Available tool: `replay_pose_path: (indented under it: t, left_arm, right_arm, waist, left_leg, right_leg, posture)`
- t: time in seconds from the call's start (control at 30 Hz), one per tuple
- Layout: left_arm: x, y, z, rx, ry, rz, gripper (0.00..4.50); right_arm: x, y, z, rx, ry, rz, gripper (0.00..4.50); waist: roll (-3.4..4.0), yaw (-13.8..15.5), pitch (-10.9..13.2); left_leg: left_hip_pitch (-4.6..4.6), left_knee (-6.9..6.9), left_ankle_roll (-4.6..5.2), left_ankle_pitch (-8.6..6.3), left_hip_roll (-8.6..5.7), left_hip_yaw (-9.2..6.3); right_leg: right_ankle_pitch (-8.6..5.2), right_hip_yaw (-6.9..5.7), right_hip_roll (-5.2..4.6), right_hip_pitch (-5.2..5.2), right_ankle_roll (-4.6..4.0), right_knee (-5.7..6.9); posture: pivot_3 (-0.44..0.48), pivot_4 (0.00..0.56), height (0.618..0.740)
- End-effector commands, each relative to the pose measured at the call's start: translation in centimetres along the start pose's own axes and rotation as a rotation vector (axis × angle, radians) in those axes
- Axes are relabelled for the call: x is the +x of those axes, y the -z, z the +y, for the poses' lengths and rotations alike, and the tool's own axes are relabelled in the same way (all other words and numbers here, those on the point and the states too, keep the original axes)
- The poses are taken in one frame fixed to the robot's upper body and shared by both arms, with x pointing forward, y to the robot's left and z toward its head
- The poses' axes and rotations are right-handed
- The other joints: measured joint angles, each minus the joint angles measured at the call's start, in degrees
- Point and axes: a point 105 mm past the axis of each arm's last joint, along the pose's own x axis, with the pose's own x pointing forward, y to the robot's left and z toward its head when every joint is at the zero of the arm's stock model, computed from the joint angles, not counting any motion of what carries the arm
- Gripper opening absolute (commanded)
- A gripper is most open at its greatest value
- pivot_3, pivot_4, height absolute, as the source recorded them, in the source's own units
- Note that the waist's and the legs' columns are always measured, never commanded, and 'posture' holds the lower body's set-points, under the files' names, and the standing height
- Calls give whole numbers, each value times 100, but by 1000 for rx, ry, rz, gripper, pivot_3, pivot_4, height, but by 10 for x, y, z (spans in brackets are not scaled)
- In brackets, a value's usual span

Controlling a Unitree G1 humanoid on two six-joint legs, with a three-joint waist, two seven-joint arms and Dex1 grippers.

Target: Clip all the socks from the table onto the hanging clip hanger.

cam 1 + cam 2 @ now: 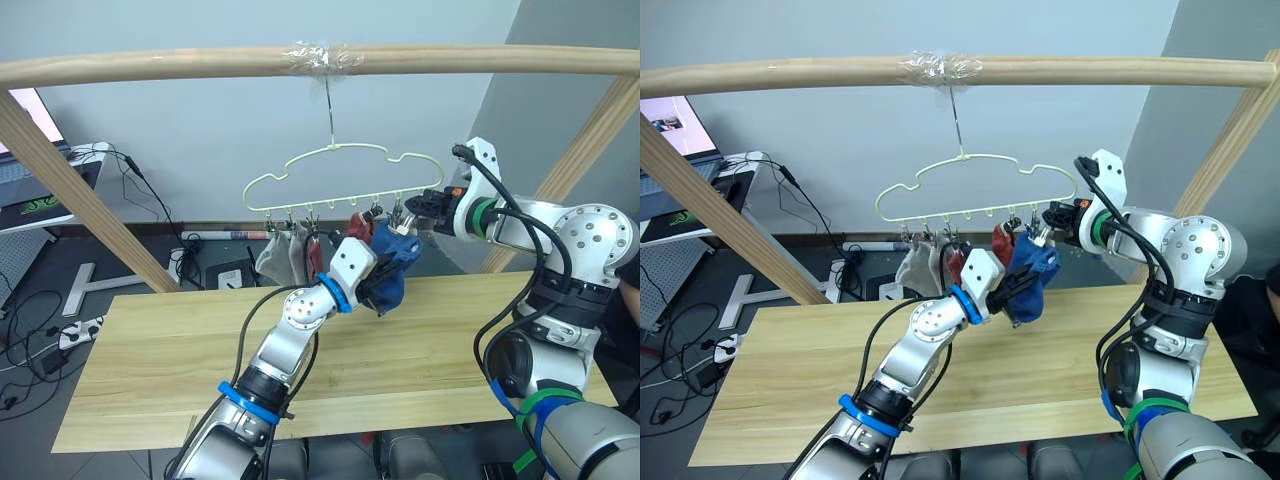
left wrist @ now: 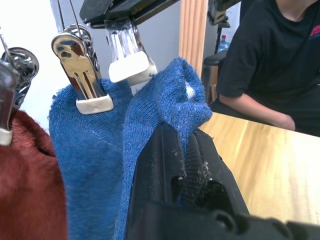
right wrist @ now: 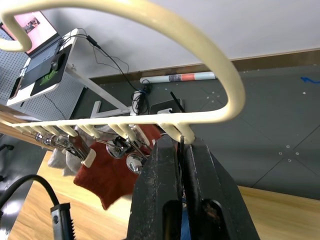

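The pale yellow-green clip hanger [image 1: 330,155] hangs by its hook from the wooden rail. Two light grey socks [image 1: 280,255], rust red socks [image 1: 318,258] and one blue sock [image 2: 85,145] hang from its clips. My left gripper [image 2: 182,137] is shut on a second blue sock [image 1: 392,265] and holds its edge up beside the end clip [image 2: 127,62]. My right gripper [image 3: 181,145] is shut on that end clip, just under the hanger's right bend. The light wood table [image 1: 180,350] lies below.
The round wooden rail [image 1: 150,66] and its slanted legs frame the space above the table. A person in a black shirt [image 2: 280,60] sits past the table's right end. A laptop stand [image 1: 40,190] and floor cables [image 1: 40,330] are at the left.
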Motion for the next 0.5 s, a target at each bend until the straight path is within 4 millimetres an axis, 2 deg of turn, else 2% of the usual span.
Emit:
replay_pose_path:
  t: [0.03,0.27,0.3,0.37,0.4,0.5]
  left_arm:
    - [7,-19,7,48,-49,-75,26]
    - [8,-22,6,62,-55,-90,26]
    - [8,-22,6,63,-53,-89,0]
    - [8,-21,6,65,-52,-86,0]
    - [8,-21,6,66,-52,-85,0]
    - [8,-21,7,69,-55,-83,0]
  right_arm:
    - [-6,-9,6,-9,-26,-28,0]
    - [-7,-9,3,12,-19,-22,0]
    - [-7,-9,3,19,-23,-23,559]
    - [-8,-10,2,26,-23,-25,1108]
    - [-9,-11,1,27,-23,-25,1565]
    - [-9,-11,0,30,-22,-25,2569]
  waist:
    - [0,-4,0]
    - [0,-8,0]
    - [0,-9,0]
    - [1,-9,0]
    - [1,-9,0]
    - [1,-9,0]
  left_leg:
    - [0,0,0,0,0,1]
    - [-3,-2,1,-1,0,0]
    - [-3,-2,1,-1,0,1]
    - [-4,-2,1,0,0,1]
    - [-3,-2,1,0,0,1]
    - [-4,-3,1,-1,0,1]
  right_leg:
    - [0,0,0,0,0,-2]
    - [0,0,0,0,0,-9]
    - [0,0,0,0,0,-9]
    - [0,1,0,0,0,-10]
    - [0,1,0,0,0,-10]
    - [0,0,0,0,0,-13]
  posture:
    - [49,168,740]
    - [49,168,740]
    - [49,168,740]
    - [49,168,740]
    - [49,168,740]
    - [50,162,740]
